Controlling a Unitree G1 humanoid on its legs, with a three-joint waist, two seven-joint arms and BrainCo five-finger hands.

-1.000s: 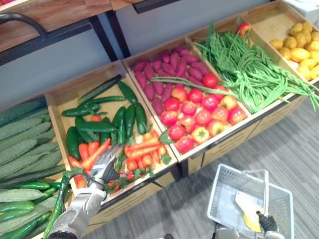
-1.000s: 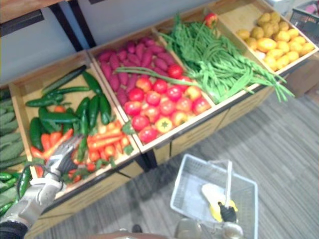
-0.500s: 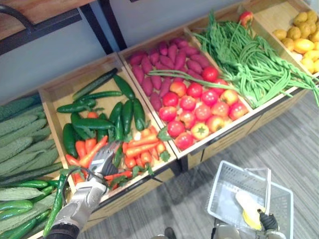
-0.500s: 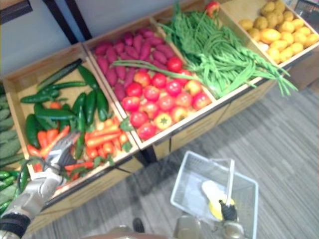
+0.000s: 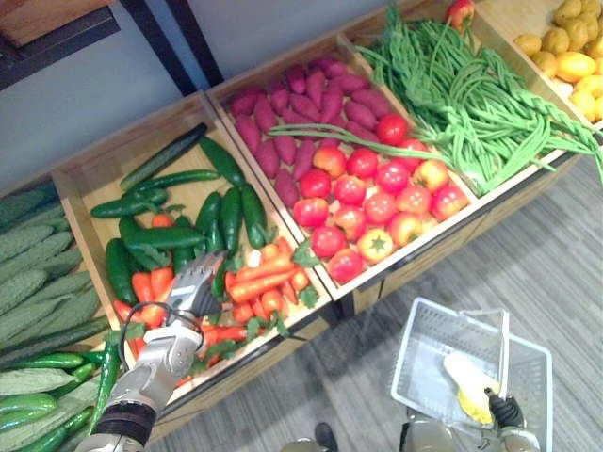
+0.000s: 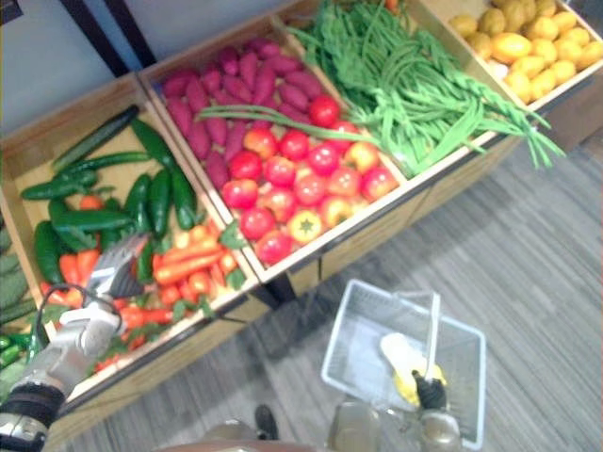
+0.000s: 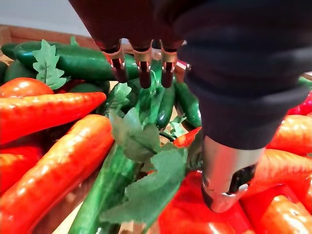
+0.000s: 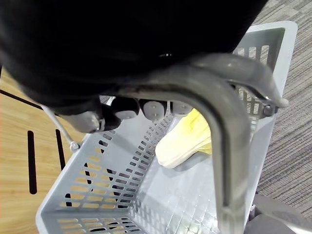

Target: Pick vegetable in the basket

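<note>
Left of carrot crate [image 5: 94, 174]: heap of bumpy green gourds [image 5: 38, 273]. Inside carrot crate: many smooth orange carrots [image 5: 259, 282] at front, glossy dark cucumbers [image 5: 231, 212] behind. One left hand [image 5: 193, 287] laid over carrots, fingers straight, nothing grasped; long green pod [image 7: 109, 183] with leaves lies under fingertips. Right of carrot crate: purple sweet potatoes [image 5: 283, 146], round red tomatoes [image 5: 380, 205], long thin beans [image 5: 471, 104]. Right of carrot crate and nearer: one grey perforated plastic basket [image 5: 421, 347], one pale yellow item [image 5: 468, 377] inside, handle [image 8: 226, 131] wrapped by curled right hand [image 5: 506, 412].
</note>
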